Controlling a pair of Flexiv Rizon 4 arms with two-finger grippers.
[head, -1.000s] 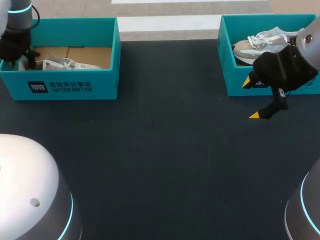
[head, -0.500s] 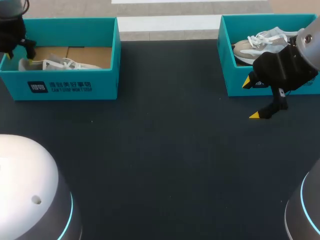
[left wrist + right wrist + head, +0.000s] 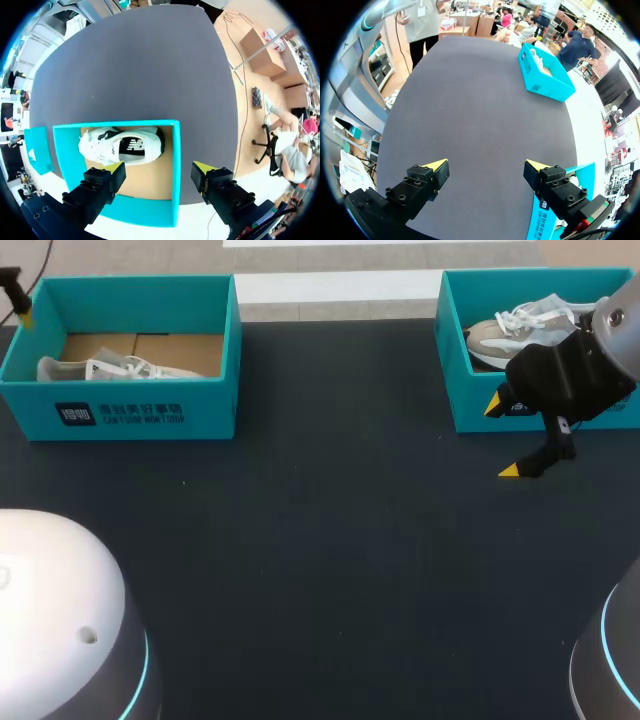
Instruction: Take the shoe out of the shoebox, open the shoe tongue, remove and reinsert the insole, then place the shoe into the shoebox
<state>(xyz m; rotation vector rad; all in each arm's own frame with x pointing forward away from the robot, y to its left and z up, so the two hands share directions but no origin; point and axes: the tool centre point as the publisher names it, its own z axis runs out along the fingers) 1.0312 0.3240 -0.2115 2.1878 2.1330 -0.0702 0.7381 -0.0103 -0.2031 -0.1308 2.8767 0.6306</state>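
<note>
A white shoe (image 3: 110, 368) lies in the teal shoebox (image 3: 150, 415) at the table's far left. In the left wrist view my left gripper (image 3: 159, 172) hangs open above that shoebox (image 3: 176, 150), with the shoe (image 3: 120, 146) below and ahead of its fingers, untouched. The head view shows only one yellow fingertip (image 3: 25, 314) of it, at the box's far left corner. My right gripper (image 3: 500, 435) stands open and holds nothing, just in front of a second teal shoebox (image 3: 460, 390) with a beige shoe (image 3: 510, 330) inside.
Dark table (image 3: 320, 540) spreads between the two boxes. In the right wrist view my right gripper (image 3: 487, 165) looks across that table toward the far shoebox (image 3: 545, 75). The second box's corner (image 3: 585, 172) lies beside its finger.
My left gripper has risen out of the left shoebox and drawn back to the far left, its fingers spreading wider. The white shoe stays in the box. The right arm has not moved.
</note>
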